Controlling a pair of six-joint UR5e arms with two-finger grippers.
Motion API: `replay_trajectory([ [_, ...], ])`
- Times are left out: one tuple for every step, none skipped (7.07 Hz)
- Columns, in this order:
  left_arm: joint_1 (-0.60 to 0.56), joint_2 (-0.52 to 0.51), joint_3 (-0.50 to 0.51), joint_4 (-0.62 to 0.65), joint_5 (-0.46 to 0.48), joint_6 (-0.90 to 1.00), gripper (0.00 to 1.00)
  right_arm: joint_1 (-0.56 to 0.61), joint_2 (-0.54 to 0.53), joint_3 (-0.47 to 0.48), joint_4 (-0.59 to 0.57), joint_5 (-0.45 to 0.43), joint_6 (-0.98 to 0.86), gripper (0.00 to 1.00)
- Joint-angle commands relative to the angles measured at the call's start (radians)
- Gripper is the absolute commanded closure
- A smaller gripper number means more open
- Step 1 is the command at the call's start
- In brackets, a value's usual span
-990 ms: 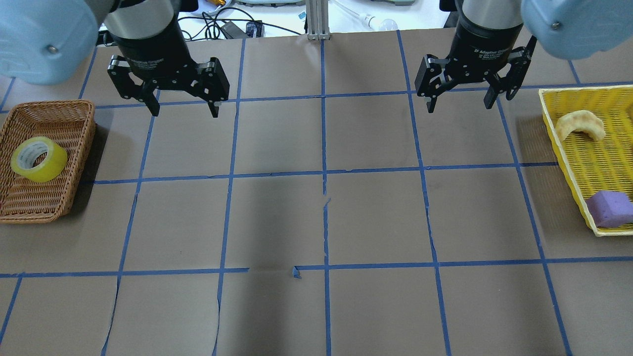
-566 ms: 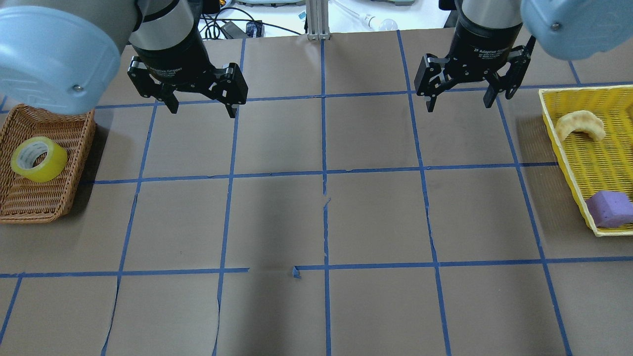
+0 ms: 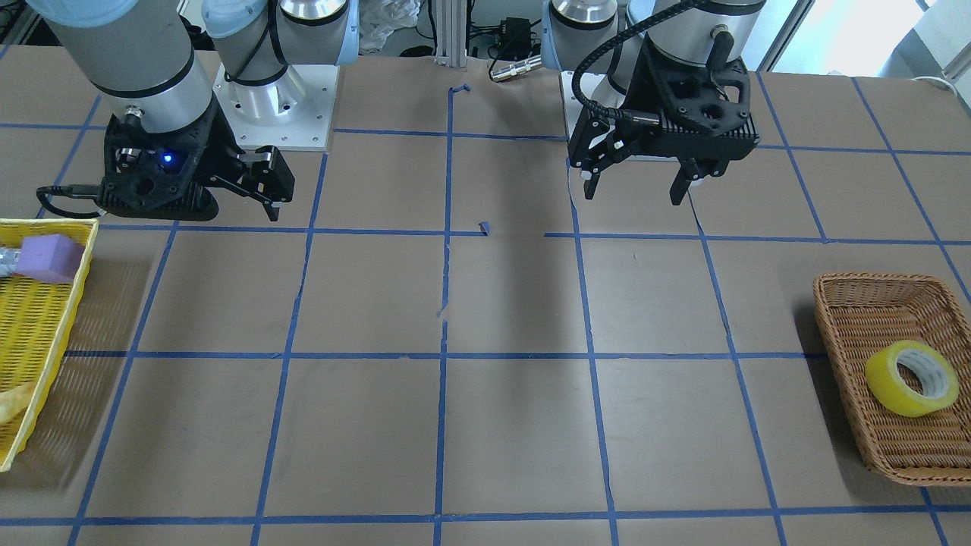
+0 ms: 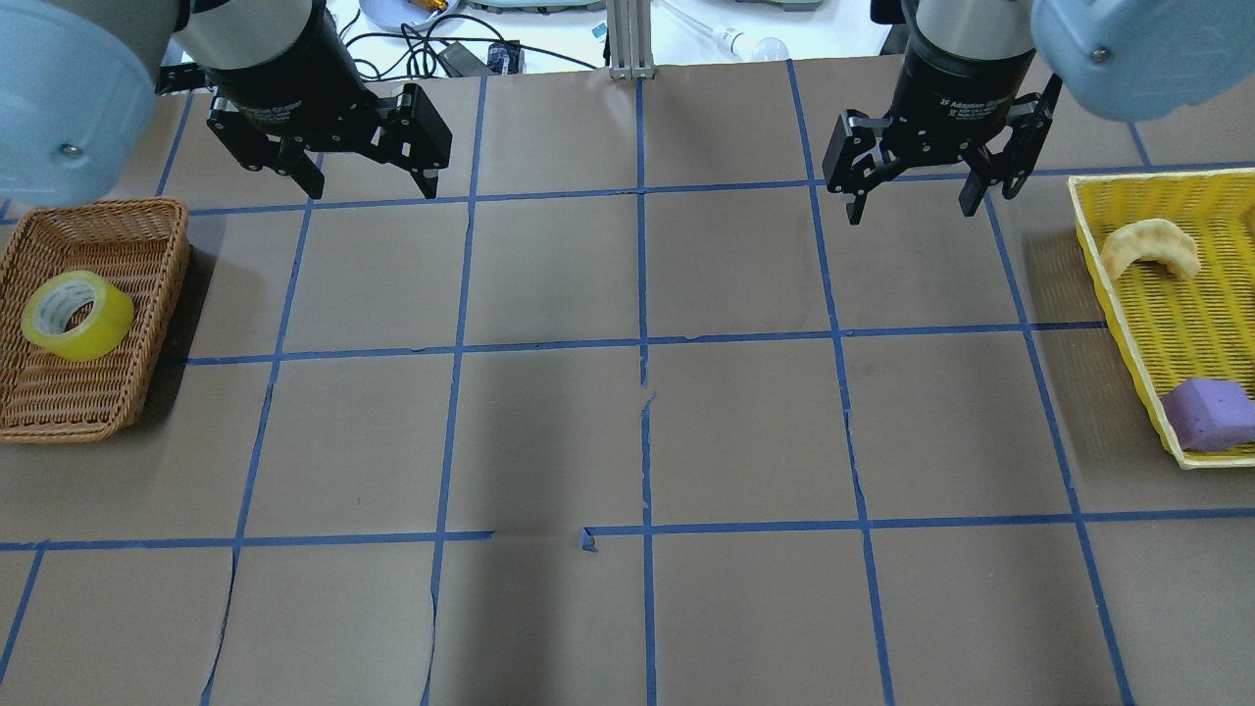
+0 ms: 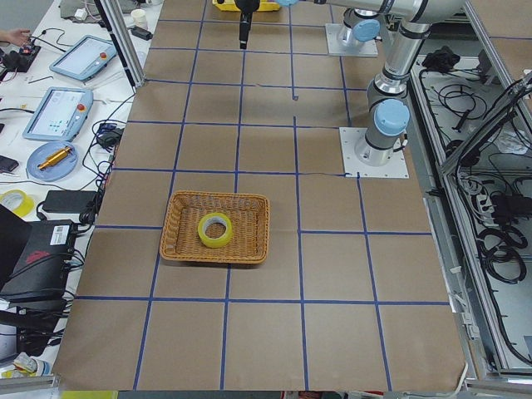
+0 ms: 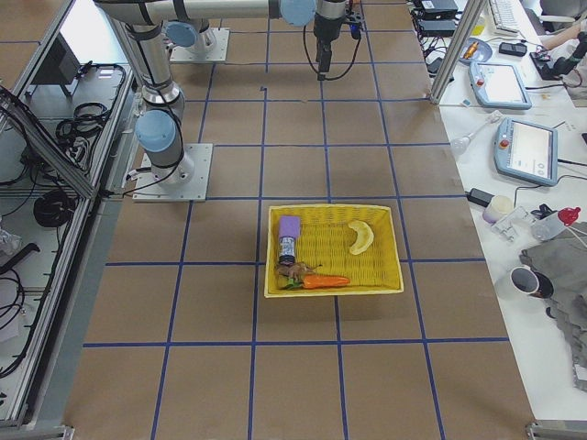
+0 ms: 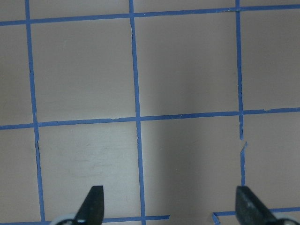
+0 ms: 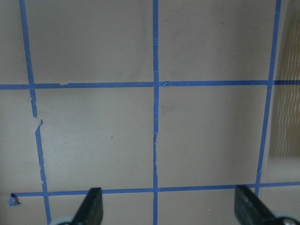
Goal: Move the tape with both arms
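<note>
tape (image 4: 77, 316): in wicker basket (image 4: 162, 324), left edge of overhead view
wicker basket: on table (image 4: 549, 431), mid-left
mesh tray (image 4: 1108, 284): on table, right edge
foam block (image 4: 1211, 414): in tray, lower corner
curved piece (image 4: 1149, 250): in tray, upper part
left gripper (image 4: 371, 191): upper left, up-frame and right of basket
right gripper (image 4: 912, 211): upper right, left of tray

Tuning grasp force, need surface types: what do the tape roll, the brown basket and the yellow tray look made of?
Tape: glossy, translucent yellow film wound on a white core, which is likely cardboard.
Brown basket: woven wicker or rattan with a matte finish; the strand weave is visible.
Yellow tray: rigid slotted mesh in a uniform bright colour, so probably moulded plastic.
</note>
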State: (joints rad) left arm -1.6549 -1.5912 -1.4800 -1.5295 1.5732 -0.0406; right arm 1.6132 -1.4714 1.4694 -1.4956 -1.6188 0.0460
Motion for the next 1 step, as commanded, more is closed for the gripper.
replay_trajectory([
  [0.001,0.007,-0.003,-0.001,0.001,-0.001,0.00,0.000,0.000,0.000,-0.002,0.002,0.000,0.00],
])
